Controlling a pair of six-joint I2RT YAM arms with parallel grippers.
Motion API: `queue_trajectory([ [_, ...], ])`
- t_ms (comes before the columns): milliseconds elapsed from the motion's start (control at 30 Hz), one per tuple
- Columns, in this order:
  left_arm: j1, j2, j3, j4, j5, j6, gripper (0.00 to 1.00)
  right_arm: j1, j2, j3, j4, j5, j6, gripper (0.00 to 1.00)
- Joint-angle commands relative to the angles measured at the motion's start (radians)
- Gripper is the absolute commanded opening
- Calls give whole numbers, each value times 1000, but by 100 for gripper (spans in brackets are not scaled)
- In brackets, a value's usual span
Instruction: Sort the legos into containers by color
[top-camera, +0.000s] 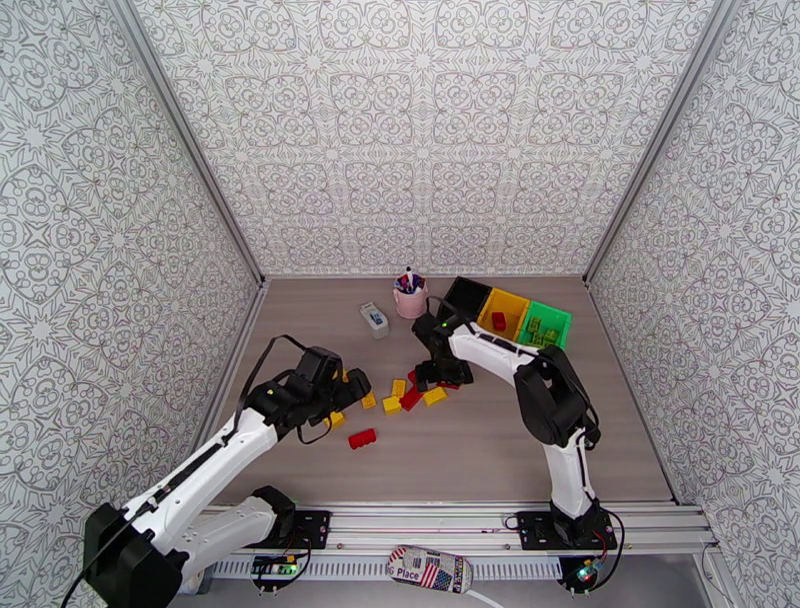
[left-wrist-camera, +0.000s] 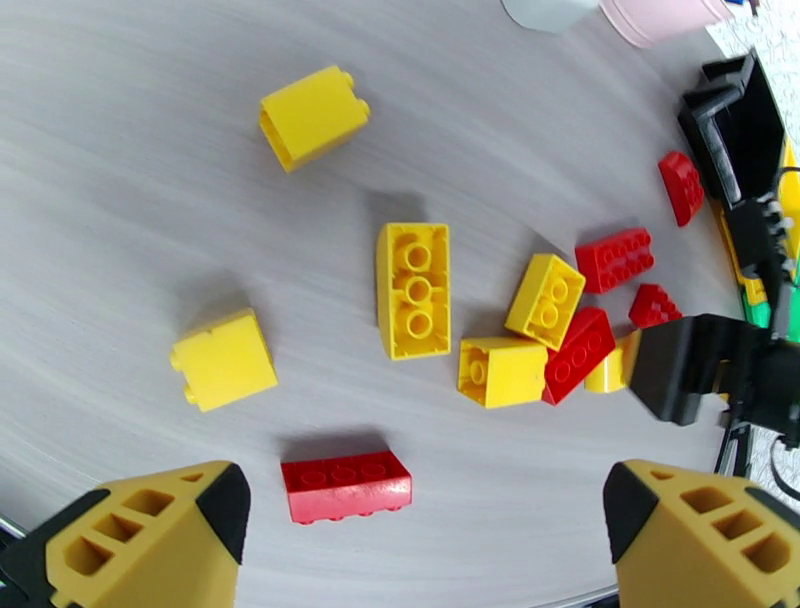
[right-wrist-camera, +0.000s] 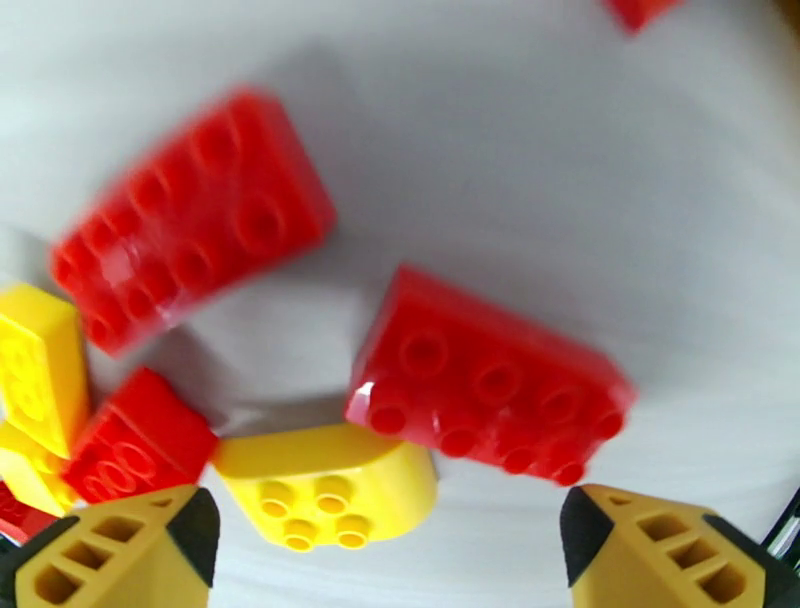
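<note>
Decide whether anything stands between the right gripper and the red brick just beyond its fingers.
Nothing lies on top of the red brick, and the right gripper is open over it. But a rounded yellow brick sits close against its near corner, between the jaws, so it may get caught too.

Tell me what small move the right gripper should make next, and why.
Probably lower the right gripper onto the rounded yellow plastic brick and close: its jaws stand open, that brick lies nearest between them, and the red studded plastic brick sits close beside.
</note>
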Motion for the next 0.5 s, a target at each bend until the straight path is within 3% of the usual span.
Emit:
queue_trajectory([
  [0, 19, 27, 17, 16, 29, 22, 99, -41, -5, 11, -27, -52, 4, 95],
  [467, 15, 127, 100, 33, 60, 74, 99, -93, 85, 51, 0, -109, 112, 86],
])
